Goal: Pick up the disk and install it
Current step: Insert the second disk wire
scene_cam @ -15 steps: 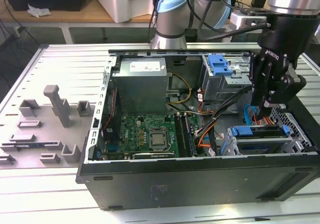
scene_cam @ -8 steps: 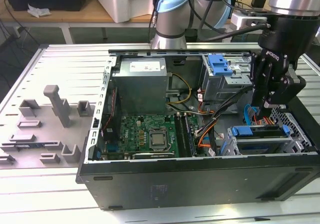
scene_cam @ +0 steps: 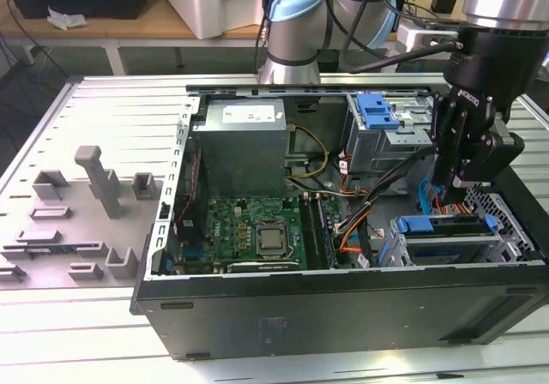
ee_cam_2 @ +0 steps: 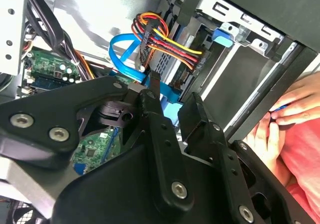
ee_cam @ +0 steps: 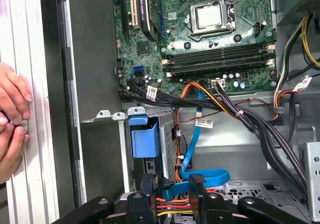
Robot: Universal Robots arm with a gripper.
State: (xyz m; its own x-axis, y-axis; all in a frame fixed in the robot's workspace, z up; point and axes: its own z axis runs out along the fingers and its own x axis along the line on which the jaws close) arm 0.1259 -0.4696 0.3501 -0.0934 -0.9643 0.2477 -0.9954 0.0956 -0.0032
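Gripper (scene_cam: 452, 197) low inside computer case (scene_cam: 343, 315), above disk (scene_cam: 446, 225) seated in bay; gripper state unclear.

Blue-framed disk (scene_cam: 446, 227) seated in bay

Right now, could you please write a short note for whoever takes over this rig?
Hand: low inside the open computer case, just above the drive cage at the exterior view's right.
Disk: standing on edge in that cage, blue frame showing.
Done: the disk is in the cage.
Left: whether it is fully seated cannot be told.
Note: a person's hands are beside the case.
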